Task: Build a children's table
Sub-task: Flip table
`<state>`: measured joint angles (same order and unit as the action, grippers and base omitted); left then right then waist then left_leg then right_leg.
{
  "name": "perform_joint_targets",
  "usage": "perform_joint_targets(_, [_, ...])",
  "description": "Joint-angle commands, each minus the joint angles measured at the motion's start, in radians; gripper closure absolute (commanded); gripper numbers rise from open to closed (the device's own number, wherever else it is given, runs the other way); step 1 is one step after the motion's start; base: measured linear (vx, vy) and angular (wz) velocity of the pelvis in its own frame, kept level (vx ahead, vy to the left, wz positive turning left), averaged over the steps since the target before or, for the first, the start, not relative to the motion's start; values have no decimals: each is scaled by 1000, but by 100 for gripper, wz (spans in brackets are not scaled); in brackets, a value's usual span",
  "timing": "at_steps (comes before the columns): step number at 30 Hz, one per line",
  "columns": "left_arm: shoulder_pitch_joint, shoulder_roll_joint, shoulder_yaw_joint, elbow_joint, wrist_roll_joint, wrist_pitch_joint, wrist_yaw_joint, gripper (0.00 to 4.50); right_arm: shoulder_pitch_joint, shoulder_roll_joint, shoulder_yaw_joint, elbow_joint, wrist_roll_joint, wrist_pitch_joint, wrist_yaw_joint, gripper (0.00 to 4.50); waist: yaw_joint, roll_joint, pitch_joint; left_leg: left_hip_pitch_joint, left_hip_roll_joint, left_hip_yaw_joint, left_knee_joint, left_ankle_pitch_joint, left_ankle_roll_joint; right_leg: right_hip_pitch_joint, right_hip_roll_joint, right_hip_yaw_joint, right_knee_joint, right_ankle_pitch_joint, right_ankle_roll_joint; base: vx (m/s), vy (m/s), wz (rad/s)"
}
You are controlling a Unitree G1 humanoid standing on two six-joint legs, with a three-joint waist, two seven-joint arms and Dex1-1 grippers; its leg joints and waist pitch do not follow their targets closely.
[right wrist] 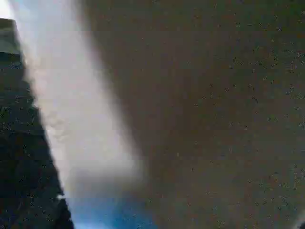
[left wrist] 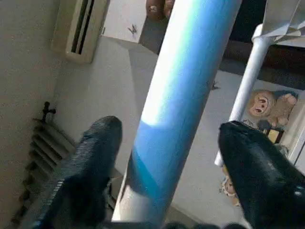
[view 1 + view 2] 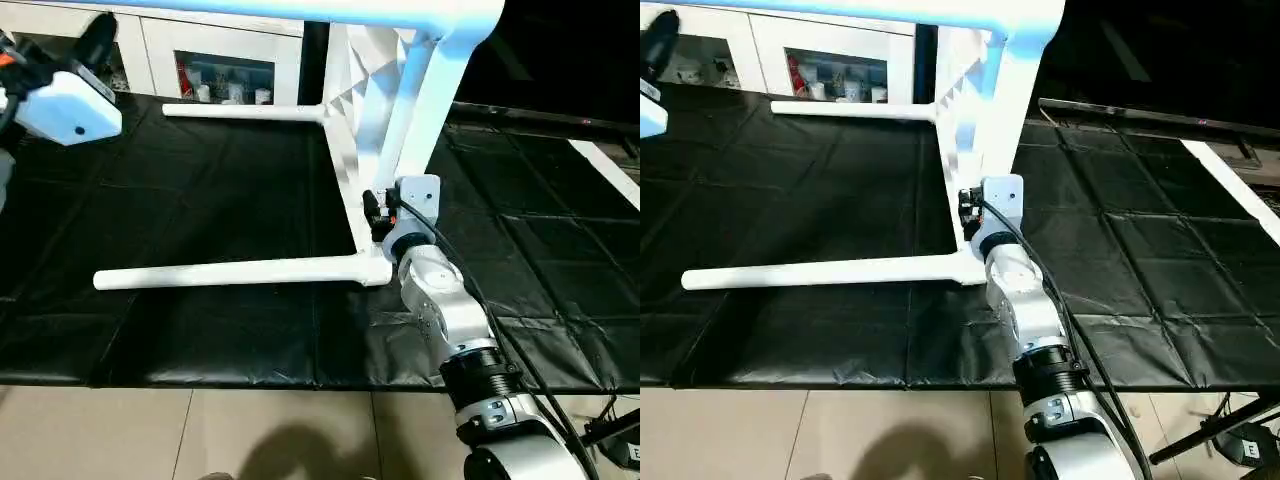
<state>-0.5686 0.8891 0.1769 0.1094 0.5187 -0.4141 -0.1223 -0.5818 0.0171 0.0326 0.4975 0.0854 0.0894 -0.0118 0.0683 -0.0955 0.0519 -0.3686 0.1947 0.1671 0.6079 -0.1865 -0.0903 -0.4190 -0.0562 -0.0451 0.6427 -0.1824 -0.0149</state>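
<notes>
The right gripper (image 3: 378, 215) gripped the children's table (image 3: 385, 95) (tipped on its side), bracing it; the left gripper (image 2: 167, 157) straddled a leg (image 2: 183, 95), fingers apart, not yet clenched.

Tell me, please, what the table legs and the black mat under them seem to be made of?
Table legs: probably moulded plastic, smooth and uniformly white with a soft sheen and rounded ends, though painted tube cannot be ruled out. Mat: apparently thin plastic or coated sheeting, glossy black, with fold creases in a grid and wrinkles catching the light.

Table (image 3: 400, 90) on mat (image 3: 200, 200); cabinet (image 3: 220, 60) behind
</notes>
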Motion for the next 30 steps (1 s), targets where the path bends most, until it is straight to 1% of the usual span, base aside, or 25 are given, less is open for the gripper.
perform_joint_targets(1, [-31, 6, -15, 14, 4, 0, 13, 127, -18, -23, 14, -7, -30, -38, 18, 257, 6, 38, -62, 16, 24, -11, -77, -257, -83, 40, -67, 44, -64, -184, -133, 0, 0, 0])
perform_joint_targets(2, [-36, 7, -17, 20, 6, 2, 14, 127, -18, -25, 17, -8, -35, -40, 19, 257, 7, 39, -62, 17, 23, -11, -76, -256, -83, 39, -67, 44, -64, -180, -135, 0, 0, 0])
perform_joint_targets(3, [-40, 7, -18, 25, 6, 3, 15, 140, -17, -26, 20, -10, -39, -42, 20, 257, 7, 40, -61, 17, 24, -11, -77, -258, -83, 40, -67, 44, -64, -180, -135, 0, 0, 0])
perform_joint_targets(4, [-48, 8, -22, 36, 5, 6, 14, 140, -16, -28, 25, -13, -46, -45, 22, 257, 8, 38, -62, 17, 24, -11, -77, -255, -83, 41, -67, 44, -63, -178, -135, 0, 0, 0])
perform_joint_targets(5, [-55, 9, -26, 47, 2, 7, 13, 166, -15, -32, 30, -16, -53, -48, 23, 257, 8, 39, -61, 17, 24, -11, -77, -255, -83, 40, -67, 44, -64, -180, -134, 0, 0, 0])
perform_joint_targets(7, [-60, 9, -28, 52, 0, 6, 12, 173, -15, -35, 34, -19, -59, -48, 24, 257, 9, 39, -61, 16, 23, -11, -76, -253, -82, 41, -68, 45, -64, -180, -134, 0, 0, 0])
perform_joint_targets(8, [-71, 7, -31, 65, -4, 11, 8, 173, -14, -39, 37, -23, -64, -51, 25, 257, 11, 41, -61, 17, 23, -10, -77, -251, -83, 40, -67, 45, -64, -177, -133, 0, 0, 0])
perform_joint_targets(9, [-76, 5, -33, 71, -10, 12, 2, 180, -14, -40, 39, -26, -67, -52, 25, 257, 12, 41, -61, 18, 23, -10, -76, -253, -82, 40, -67, 45, -64, -177, -134, 0, 0, 0])
perform_joint_targets(10, [-77, 4, -33, 72, -11, 12, 1, 208, -14, -41, 39, -26, -67, -52, 25, 257, 13, 43, -61, 18, 24, -11, -76, -253, -84, 40, -68, 45, -63, -176, -135, 0, 0, 0])
perform_joint_targets(12, [-91, -2, -42, 85, -27, 5, -16, 215, -12, -49, 42, -44, -78, -48, 31, 257, 16, 43, -61, 18, 23, -10, -76, -252, -84, 40, -68, 45, -64, -177, -134, 0, 0, 0])
perform_joint_targets(13, [-95, -7, -47, 84, -32, 6, -22, 219, -11, -54, 43, -55, -80, -44, 34, 257, 18, 44, -61, 17, 23, -10, -76, -246, -84, 41, -68, 46, -63, -172, -134, 0, 0, 0])
perform_joint_targets(14, [-96, -13, -52, 81, -38, 10, -29, 231, -11, -59, 43, -69, -80, -38, 38, 257, 18, 43, -61, 17, 23, -10, -76, -243, -84, 42, -68, 45, -62, -168, -134, 0, 0, 0])
perform_joint_targets(16, [-94, -26, -59, 75, -49, 31, -40, 252, -15, -77, 42, -100, -83, -31, 48, 257, 23, 41, -62, 15, 23, -8, -74, -212, -83, 46, -68, 46, -58, -139, -138, 0, 0, 0])
perform_joint_targets(17, [-93, -32, -57, 77, -56, 45, -42, 253, -20, -90, 46, -118, -87, -29, 60, 257, 24, 45, -62, 14, 23, -8, -73, -199, -81, 46, -68, 46, -57, -125, -140, 0, 0, 0])
perform_joint_targets(18, [-93, -34, -56, 78, -60, 51, -42, 253, -24, -97, 48, -127, -89, -28, 67, 257, 23, 43, -62, 14, 22, -7, -72, -194, -80, 48, -67, 46, -57, -121, -140, 0, 0, 0])
perform_joint_targets(19, [-92, -41, -49, 80, -71, 64, -42, 253, -28, -107, 51, -140, -90, -25, 78, 257, 25, 43, -62, 16, 23, -5, -70, -189, -76, 47, -67, 47, -57, -118, -142, 0, 0, 0])
perform_joint_targets(20, [-92, -41, -49, 80, -71, 64, -42, 263, -28, -107, 51, -140, -90, -25, 78, 257, 26, 42, -61, 14, 22, -5, -70, -183, -73, 49, -67, 47, -56, -115, -144, 0, 0, 0])
perform_joint_targets(21, [-92, -61, -28, 90, -112, 96, -44, 263, -41, -134, 50, -176, -85, -7, 110, 257, 27, 43, -61, 11, 21, -4, -69, -166, -68, 51, -68, 48, -54, -107, -146, 0, 0, 0])
perform_joint_targets(23, [-99, -80, 5, 117, -169, 137, -52, 266, -64, -168, 28, -225, -57, 33, 147, 257, 30, 43, -61, 11, 20, -2, -68, -140, -65, 53, -66, 48, -51, -86, -150, 0, 0, 0])
perform_joint_targets(24, [-104, -84, 18, 135, -190, 153, -57, 267, -80, -187, 10, -246, -37, 56, 164, 257, 29, 43, -62, 7, 18, -3, -67, -120, -59, 57, -66, 48, -49, -69, -150, 0, 0, 0])
perform_joint_targets(25, [-107, -85, 27, 148, -202, 162, -62, 267, -93, -202, -3, -261, -25, 75, 176, 257, 31, 42, -61, 8, 15, 0, -65, -111, -54, 56, -63, 48, -50, -73, -144, 0, 0, 0])
perform_joint_targets(26, [-104, -89, 38, 160, -225, 175, -73, 267, -114, -230, -17, -274, -13, 94, 196, 257, 31, 41, -61, 8, 15, -1, -65, -110, -52, 57, -64, 48, -50, -78, -144, 0, 0, 0])
perform_joint_targets(27, [-104, -89, 38, 160, -225, 175, -73, 267, -114, -230, -17, -274, -13, 94, 196, 257, 31, 41, -61, 8, 15, -1, -65, -110, -52, 57, -64, 48, -50, -78, -144, 0, 0, 0])
perform_joint_targets(28, [-82, -108, 58, 167, -276, 207, -103, 267, -161, -284, -44, -284, 6, 117, 231, 257, 32, 43, -60, 11, 16, 1, -65, -109, -52, 54, -65, 48, -51, -88, -148, 0, 0, 0])
perform_joint_targets(30, [-69, -118, 66, 165, -296, 221, -115, 267, -180, -305, -54, -285, 14, 125, 243, 257, 36, 43, -60, 11, 16, 3, -64, -113, -51, 53, -63, 48, -51, -87, -151, 0, 0, 0])
